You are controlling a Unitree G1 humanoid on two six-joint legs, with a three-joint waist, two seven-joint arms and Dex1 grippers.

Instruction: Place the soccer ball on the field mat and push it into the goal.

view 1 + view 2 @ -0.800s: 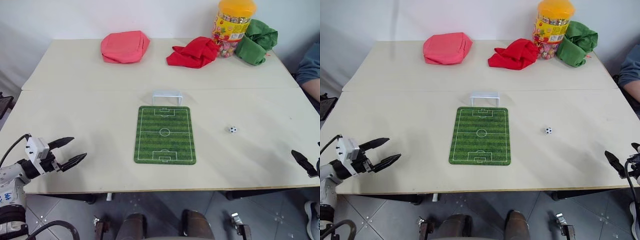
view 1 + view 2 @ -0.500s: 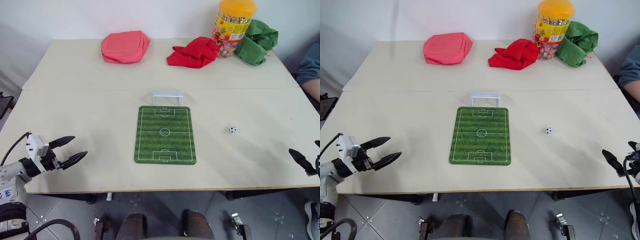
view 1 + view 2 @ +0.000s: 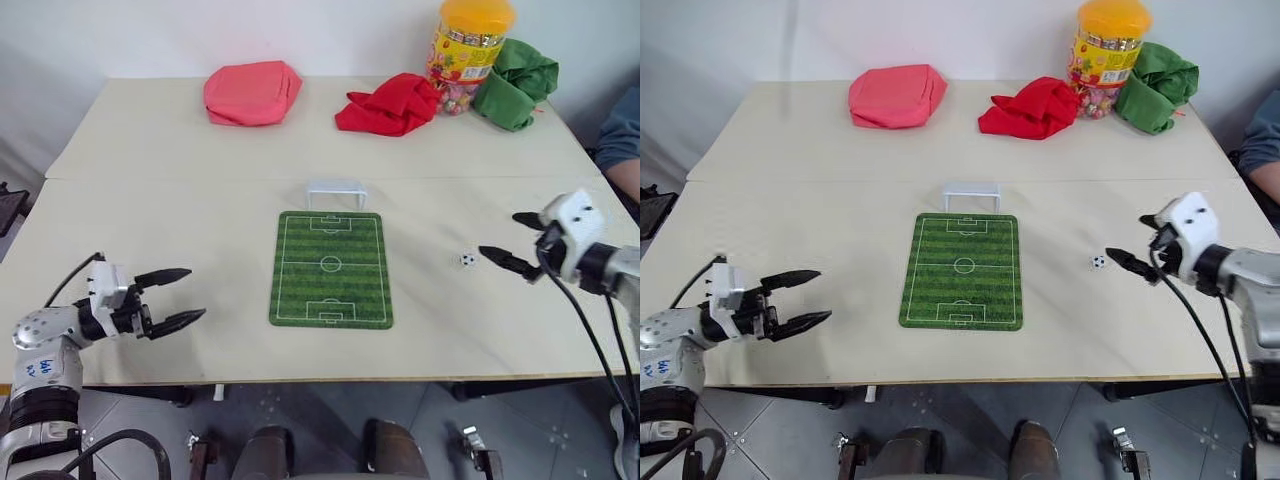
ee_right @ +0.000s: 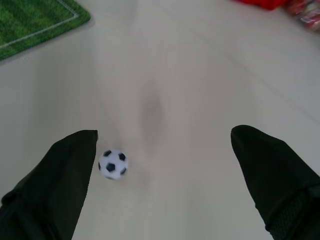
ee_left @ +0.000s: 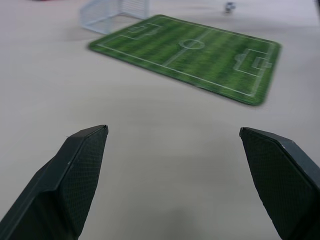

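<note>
Pale table [image 3: 200,230], white wall behind. Ball [image 3: 467,259] sitting on bare tabletop right of the mat [image 3: 330,268], goal [image 3: 335,192] at the mat's far end. Right gripper [image 3: 512,242] spread wide and empty, one finger [image 4: 55,185] just beside the ball (off-centre, though). Better to centre first, then pinch gently, since a nudge probably sends it rolling. Left gripper [image 3: 176,297] also spread, idle near the front edge.

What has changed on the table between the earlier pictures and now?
The right gripper has swung in from the table's right edge to just beside the soccer ball, fingers open, nothing held. The left gripper has moved inward a little, open. The ball, field mat and goal have not moved.
</note>
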